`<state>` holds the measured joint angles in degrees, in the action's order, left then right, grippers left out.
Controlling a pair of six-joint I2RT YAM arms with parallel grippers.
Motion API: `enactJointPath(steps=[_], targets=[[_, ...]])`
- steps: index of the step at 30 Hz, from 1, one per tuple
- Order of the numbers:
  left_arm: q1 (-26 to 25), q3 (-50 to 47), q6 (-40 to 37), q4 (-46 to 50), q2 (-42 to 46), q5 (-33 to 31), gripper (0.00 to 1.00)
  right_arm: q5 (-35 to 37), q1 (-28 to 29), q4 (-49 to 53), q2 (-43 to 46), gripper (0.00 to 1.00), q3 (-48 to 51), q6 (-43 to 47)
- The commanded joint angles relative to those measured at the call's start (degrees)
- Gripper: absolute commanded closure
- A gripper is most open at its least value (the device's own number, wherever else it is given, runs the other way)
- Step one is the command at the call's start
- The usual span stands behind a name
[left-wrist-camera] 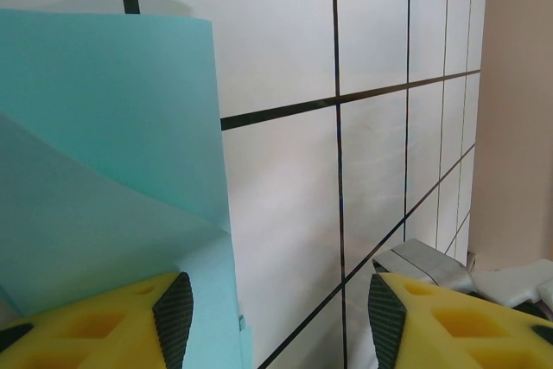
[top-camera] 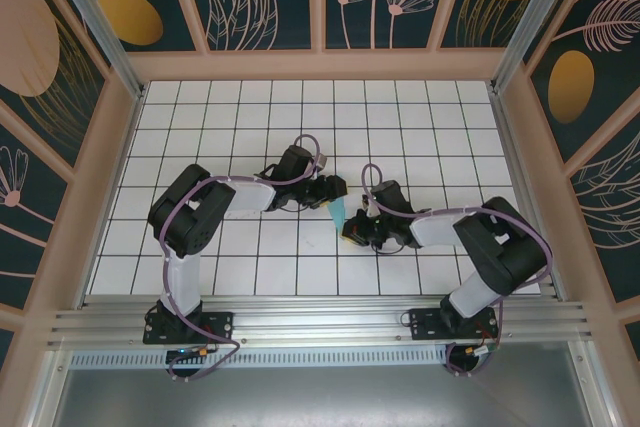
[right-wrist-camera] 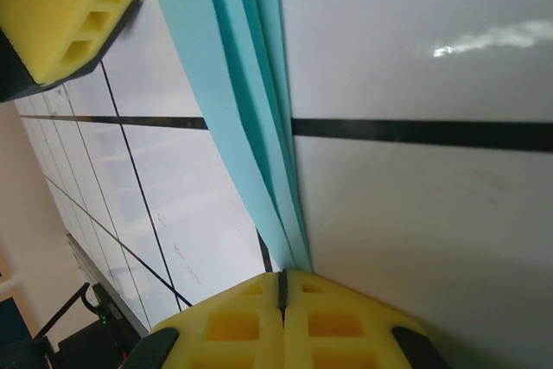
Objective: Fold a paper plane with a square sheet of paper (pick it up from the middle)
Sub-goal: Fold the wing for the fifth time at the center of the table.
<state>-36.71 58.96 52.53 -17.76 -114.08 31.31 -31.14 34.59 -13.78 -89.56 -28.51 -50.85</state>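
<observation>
The sheet of paper (top-camera: 338,213) is standing up off the white gridded surface (top-camera: 250,127) near the middle, between the two grippers. From above it is showing as a narrow teal strip, already folded into several layers.

The right gripper (right-wrist-camera: 282,287) is pinching its lower end. In the right wrist view the yellow jaws are pressing flat together, with the paper's layered edges running down into the seam between them. The layers are fanning slightly apart as they rise away from the grip. The right arm is reaching in low from the right.

The left gripper (top-camera: 330,190) is sitting just beyond the paper's far end, with its arm stretching in from the left. Its jaws are standing well apart and clamping nothing. In the left wrist view a broad fold of the paper is showing on the left, its edge passing just inside the left-hand yellow finger (left-wrist-camera: 104,330). The other finger (left-wrist-camera: 449,317) is sitting well clear across bare white tiles — whether the left-hand pad is touching the paper I cannot tell. In the right wrist view, one of this gripper's yellow fingers is also showing at the top left corner, just beside the paper's upper part.
</observation>
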Motion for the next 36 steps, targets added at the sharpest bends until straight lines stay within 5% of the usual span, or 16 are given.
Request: enactJointPath(steps=[1,15,36], targets=[[0.1,0.3,-1.8,3.2,-2.9,-1.7,0.41,0.8,0.6,6.8,3.2,0.95,-1.1,1.0],[0.1,0.9,-1.8,3.7,-3.4,-1.2,0.41,1.7,0.3,-7.5,-5.0,0.94,-7.4,-4.8],[1.6,5.0,-8.4,5.9,8.0,-3.3,0.36,0.3,-1.3,-0.3,-11.8,1.00,-1.2,3.6]])
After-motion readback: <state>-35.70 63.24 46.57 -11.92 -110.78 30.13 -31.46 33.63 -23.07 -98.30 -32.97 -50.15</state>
